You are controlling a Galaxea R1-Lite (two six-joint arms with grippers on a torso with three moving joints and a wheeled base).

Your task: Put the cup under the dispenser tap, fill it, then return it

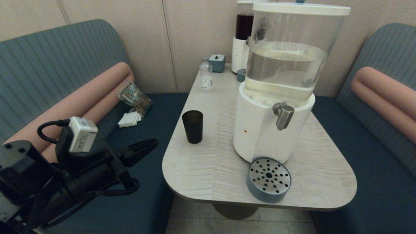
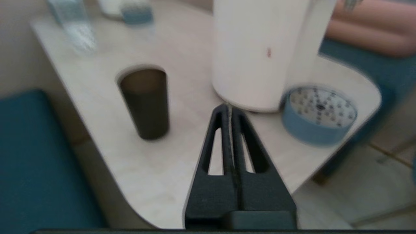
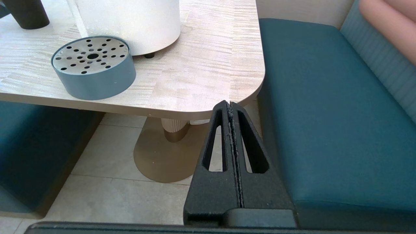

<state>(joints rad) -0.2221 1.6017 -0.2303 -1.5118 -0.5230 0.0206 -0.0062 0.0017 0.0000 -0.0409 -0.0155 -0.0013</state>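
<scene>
The dark brown cup (image 1: 192,126) stands upright on the left side of the table, left of the dispenser's white base (image 1: 256,130); it also shows in the left wrist view, cup (image 2: 145,103). The steel tap (image 1: 283,114) juts from that base below the clear water tank (image 1: 286,58). A blue drip tray (image 1: 269,179) with a perforated steel top sits under the tap, near the table's front edge. My left gripper (image 1: 152,143) hangs shut and empty off the table's left edge, short of the cup. My right gripper (image 3: 230,104) is shut, low beside the table's front right corner.
A small clear bottle (image 1: 206,78), a blue box (image 1: 217,62), and a narrower dark-liquid dispenser (image 1: 242,35) stand at the back of the light wooden table (image 1: 208,169). Teal benches flank both sides; a snack packet (image 1: 135,97) and napkins (image 1: 129,119) lie on the left bench.
</scene>
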